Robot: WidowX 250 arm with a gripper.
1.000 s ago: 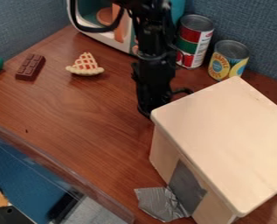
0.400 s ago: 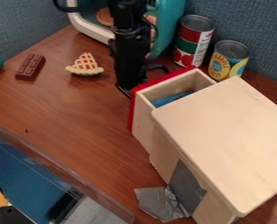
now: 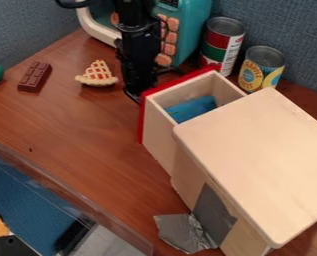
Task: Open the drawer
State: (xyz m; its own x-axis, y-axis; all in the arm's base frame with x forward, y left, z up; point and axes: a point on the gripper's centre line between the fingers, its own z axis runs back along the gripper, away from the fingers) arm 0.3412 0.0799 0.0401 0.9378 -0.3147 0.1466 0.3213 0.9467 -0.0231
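Drawer (image 3: 159,137) extends upper-left from cabinet (image 3: 254,150); red front (image 3: 142,122) lies just right of fingers (image 3: 138,93). Cannot tell their opening or hold.

The black robot arm (image 3: 136,30) extended from the view's top edge, left of centre, and hung nearly upright. At its lower end the black tool (image 3: 136,95) pointed downward, and a black cable (image 3: 74,5) curved out beside the arm's upper left.

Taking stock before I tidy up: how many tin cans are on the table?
2: the red and green can beside the toy microwave, and the yellow-labelled can behind the wooden box.
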